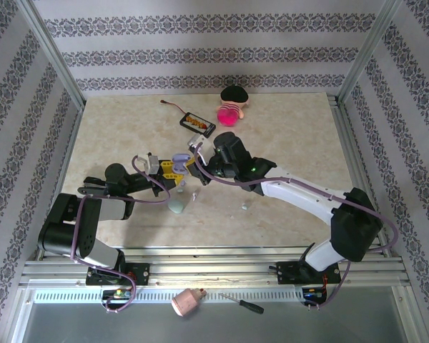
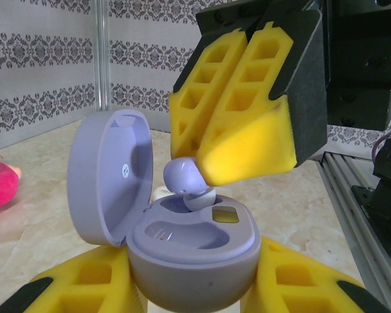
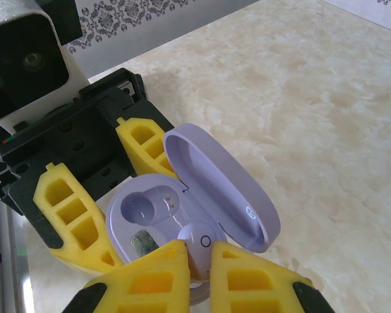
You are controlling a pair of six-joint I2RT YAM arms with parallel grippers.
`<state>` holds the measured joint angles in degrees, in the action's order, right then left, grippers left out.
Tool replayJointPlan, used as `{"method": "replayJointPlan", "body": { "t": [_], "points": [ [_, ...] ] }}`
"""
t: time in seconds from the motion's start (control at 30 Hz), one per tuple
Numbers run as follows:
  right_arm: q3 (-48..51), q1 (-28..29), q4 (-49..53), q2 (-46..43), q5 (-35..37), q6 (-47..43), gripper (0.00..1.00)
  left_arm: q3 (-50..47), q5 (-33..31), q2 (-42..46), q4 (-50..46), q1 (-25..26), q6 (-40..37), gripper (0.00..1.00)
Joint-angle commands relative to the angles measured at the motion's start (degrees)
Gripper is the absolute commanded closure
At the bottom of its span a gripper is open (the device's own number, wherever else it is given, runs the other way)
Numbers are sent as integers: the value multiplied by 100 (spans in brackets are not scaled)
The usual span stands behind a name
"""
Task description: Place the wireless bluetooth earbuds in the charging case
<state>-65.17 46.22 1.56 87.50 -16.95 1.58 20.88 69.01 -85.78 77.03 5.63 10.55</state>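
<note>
At the centre of the top view, the left gripper [image 1: 166, 170] is closed narrowly around the base of a lavender pebble-shaped plastic charging case [image 2: 195, 251]. Its yellow ribbed fingers [image 2: 300, 283] press both sides of the case at the bottom of the left wrist frame. The case stands open, its hinged lid [image 2: 107, 176] tipped up at the left. The right gripper [image 3: 199, 264] is pinched tight on a small lavender plastic earbud [image 2: 182, 176], held mid-frame with its lower end at the mouth of the far well. The near well [image 2: 182, 231] lies open beside it. A mint pebble-shaped case [image 1: 177, 206] lies on the beige marbled table [image 1: 286, 143] just below the grippers.
</note>
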Motion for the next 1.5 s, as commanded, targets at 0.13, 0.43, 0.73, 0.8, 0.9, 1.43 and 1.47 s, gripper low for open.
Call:
{"method": "replayJointPlan", "body": {
  "t": [0.13, 0.43, 0.73, 0.8, 0.9, 1.43, 1.47],
  "points": [
    [48, -116, -148, 23, -387, 147, 89, 39, -7, 100, 462, 49, 58, 83],
    [-92, -179, 203, -345, -348, 411, 64, 22, -52, 174, 459, -42, 9, 83],
    [462, -273, -290, -976, -302, 873, 54, 32, -138, 168, 444, -247, -64, 83],
    [227, -262, -142, -804, -430, 954, 53, 21, -134, 160, 461, -247, -134, 84],
    [-189, -220, 119, -478, -466, 1080, 52, 12, -117, 188, 462, -246, -176, 84],
    [-784, -227, 267, 464, -630, 1296, 56, -22, -46, 292, 467, -251, -149, 84],
    [-794, -227, 268, 497, -621, 1316, 56, -23, -48, 298, 458, -246, -149, 84]
  ]
}}
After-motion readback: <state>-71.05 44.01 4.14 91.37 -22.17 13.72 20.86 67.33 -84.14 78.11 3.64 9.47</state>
